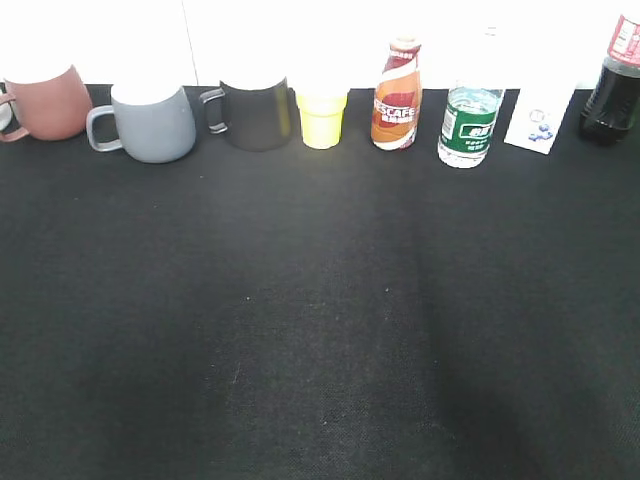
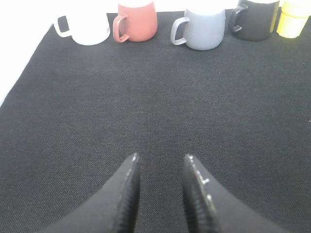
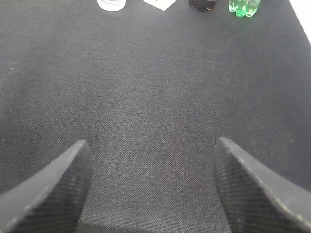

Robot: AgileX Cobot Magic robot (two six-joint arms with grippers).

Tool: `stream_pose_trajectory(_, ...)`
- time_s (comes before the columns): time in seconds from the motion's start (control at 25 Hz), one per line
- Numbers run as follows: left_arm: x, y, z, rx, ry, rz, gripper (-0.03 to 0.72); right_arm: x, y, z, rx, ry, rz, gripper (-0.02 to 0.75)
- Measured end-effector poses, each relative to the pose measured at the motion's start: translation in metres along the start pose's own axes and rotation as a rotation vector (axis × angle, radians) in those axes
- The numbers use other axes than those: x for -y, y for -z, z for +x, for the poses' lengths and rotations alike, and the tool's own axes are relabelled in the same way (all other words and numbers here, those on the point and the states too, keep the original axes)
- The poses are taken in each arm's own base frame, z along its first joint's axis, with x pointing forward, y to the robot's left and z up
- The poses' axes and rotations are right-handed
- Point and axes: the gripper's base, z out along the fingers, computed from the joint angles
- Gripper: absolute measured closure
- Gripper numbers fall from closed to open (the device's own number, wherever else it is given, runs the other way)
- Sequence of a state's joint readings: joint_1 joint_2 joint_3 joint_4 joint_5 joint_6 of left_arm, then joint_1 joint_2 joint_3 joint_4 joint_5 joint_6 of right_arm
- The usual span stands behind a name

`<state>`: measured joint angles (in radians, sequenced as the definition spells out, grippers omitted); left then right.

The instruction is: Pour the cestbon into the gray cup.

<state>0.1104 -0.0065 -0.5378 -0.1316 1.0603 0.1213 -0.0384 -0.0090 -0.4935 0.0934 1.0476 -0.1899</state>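
Above bare black cloth, left hand (image 2: 160,162) and right hand (image 3: 151,148) hang released, empty.

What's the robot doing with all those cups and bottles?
Nothing is being handled yet. A row of mugs and bottles stands at the back of the black table. The left gripper hangs part shut and the right gripper open over bare cloth, holding nothing. The green-labelled water bottle stands upright between a brown coffee bottle and a white carton. The gray cup sits between a pink mug and a black mug.
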Motion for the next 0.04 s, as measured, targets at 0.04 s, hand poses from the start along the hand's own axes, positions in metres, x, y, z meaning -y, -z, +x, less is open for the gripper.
stream_pose_trajectory(0.04, 0.0, 0.0, 0.0, 0.0, 0.0, 0.0, 0.453, 0.0, 0.0, 0.0, 0.0, 0.0, 0.0, 0.152)
